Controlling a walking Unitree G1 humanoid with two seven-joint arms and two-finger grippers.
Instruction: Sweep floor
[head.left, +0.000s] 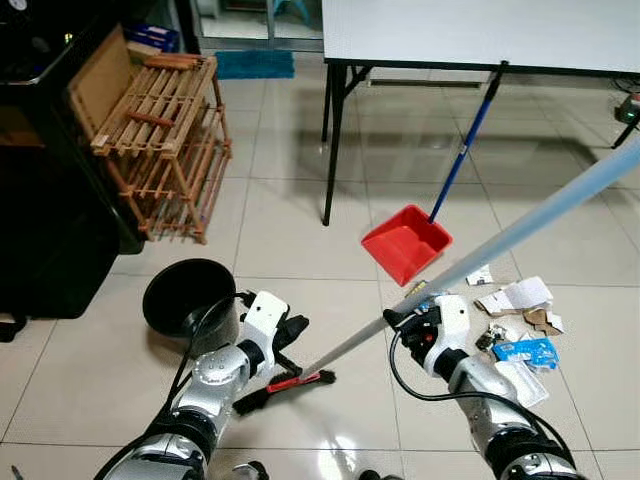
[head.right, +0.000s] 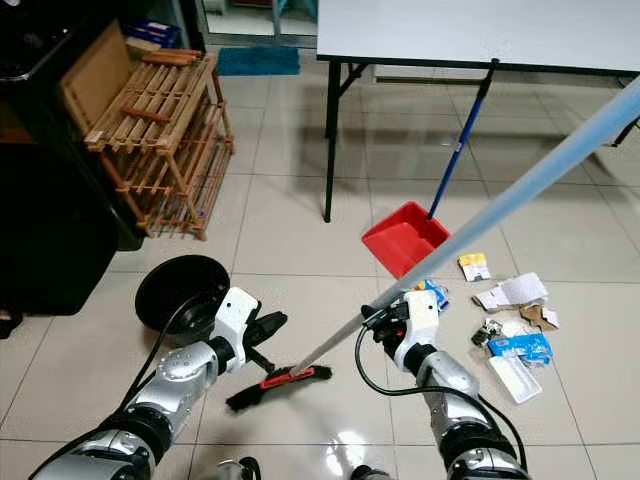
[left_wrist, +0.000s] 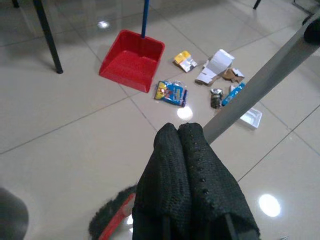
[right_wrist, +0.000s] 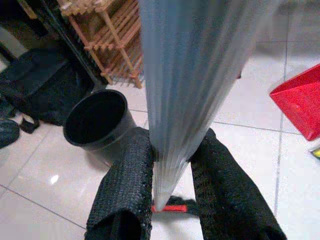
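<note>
A broom with a long grey handle slants from the upper right down to its red-and-black head on the tiles. My right gripper is shut on the handle low down, one black finger on each side of it. Just above the broom head, my left gripper hovers with its fingers pressed together and nothing in them. A red dustpan with a blue stick lies on the floor ahead. Litter of paper, cardboard and blue packets is scattered at the right.
A black bin stands at the left, close to my left arm. Behind it a wooden rack leans on dark furniture. A white table with black legs stands beyond the dustpan.
</note>
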